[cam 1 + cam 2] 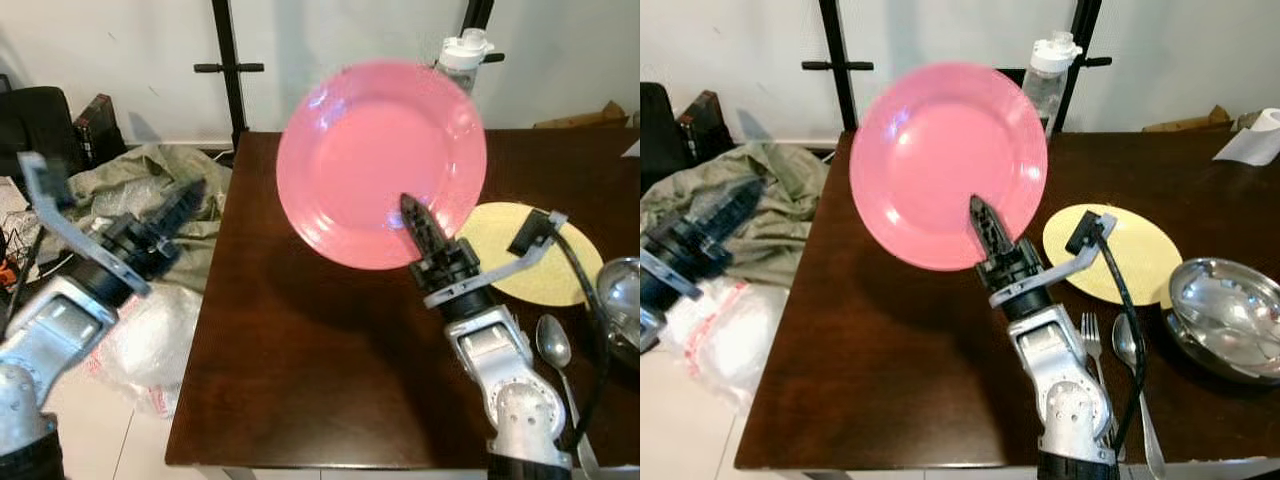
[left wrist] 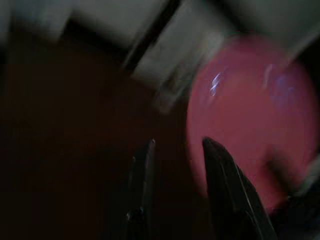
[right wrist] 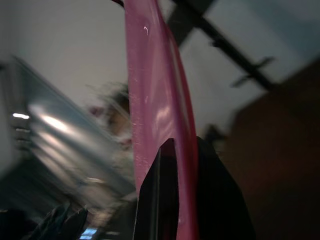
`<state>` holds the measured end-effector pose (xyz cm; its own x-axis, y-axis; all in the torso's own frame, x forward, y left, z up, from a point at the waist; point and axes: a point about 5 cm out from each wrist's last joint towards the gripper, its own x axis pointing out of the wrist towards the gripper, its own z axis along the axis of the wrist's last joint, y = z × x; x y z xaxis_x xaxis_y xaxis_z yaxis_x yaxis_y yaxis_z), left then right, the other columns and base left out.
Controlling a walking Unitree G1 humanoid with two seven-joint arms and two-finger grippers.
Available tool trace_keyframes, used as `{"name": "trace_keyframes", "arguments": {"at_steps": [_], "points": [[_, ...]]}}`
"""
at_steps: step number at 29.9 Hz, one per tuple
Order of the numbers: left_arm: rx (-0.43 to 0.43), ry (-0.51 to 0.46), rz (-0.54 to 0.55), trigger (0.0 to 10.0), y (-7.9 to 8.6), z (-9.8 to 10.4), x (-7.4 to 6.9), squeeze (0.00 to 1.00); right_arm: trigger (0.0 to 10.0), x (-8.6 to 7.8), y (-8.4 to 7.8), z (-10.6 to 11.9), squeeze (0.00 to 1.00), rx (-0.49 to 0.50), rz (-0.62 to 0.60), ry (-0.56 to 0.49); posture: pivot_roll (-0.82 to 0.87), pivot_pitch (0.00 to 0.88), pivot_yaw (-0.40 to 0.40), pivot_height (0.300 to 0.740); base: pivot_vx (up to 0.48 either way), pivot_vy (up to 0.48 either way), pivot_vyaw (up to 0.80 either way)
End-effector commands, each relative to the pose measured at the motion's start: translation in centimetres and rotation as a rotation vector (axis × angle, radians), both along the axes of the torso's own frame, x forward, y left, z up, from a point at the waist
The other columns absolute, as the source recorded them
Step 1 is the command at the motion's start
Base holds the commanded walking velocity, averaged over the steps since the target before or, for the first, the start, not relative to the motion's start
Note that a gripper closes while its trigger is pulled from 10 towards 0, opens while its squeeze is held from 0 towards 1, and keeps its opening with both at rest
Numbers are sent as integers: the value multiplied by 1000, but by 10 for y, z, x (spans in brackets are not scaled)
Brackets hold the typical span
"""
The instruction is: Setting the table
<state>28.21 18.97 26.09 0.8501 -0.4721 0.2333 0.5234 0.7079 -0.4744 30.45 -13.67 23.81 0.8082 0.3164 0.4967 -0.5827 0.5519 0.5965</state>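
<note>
A pink plate (image 1: 380, 160) is held up above the dark wooden table (image 1: 300, 340), tilted with its face toward me. My right gripper (image 1: 418, 222) is shut on the plate's lower rim; the right wrist view shows the rim (image 3: 170, 100) pinched edge-on between the two black fingers (image 3: 155, 200). My left gripper (image 1: 185, 198) hovers off the table's left edge, pointing toward the plate. In the left wrist view its fingers (image 2: 145, 170) stand apart with nothing between them and the plate (image 2: 250, 115) lies ahead.
A round yellow placemat (image 1: 1120, 250) lies on the table's right side. Beside it are a steel bowl (image 1: 1225, 310), a fork (image 1: 1092, 335) and a spoon (image 1: 1130, 345). A water bottle (image 1: 1045, 75) stands at the far edge. Cloth and plastic bags (image 1: 150, 190) lie on the floor at the left.
</note>
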Motion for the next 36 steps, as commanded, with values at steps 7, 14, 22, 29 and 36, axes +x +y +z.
{"name": "trace_keyframes", "arguments": {"at_steps": [7,14,22,29,36], "points": [[453,14,0,10000,-46,-38,-8,0,10000,-31,-23,-21,0,133,-189,130,78,127,141,740,0,0,0],[595,-24,25,10000,-49,-50,-14,0,10000,-47,-25,-50,0,30,-289,250,73,124,142,740,0,0,0],[642,-136,156,10000,-57,-54,1,0,10000,-41,-30,-40,0,-226,-470,200,51,100,131,740,0,0,0],[646,-159,215,10000,-61,-58,17,0,10000,-36,-24,-35,0,-295,-442,157,35,88,111,740,0,0,0],[629,-190,244,10000,-68,-57,23,0,10000,-32,-22,-39,0,-351,-461,148,22,69,114,740,0,0,0]]}}
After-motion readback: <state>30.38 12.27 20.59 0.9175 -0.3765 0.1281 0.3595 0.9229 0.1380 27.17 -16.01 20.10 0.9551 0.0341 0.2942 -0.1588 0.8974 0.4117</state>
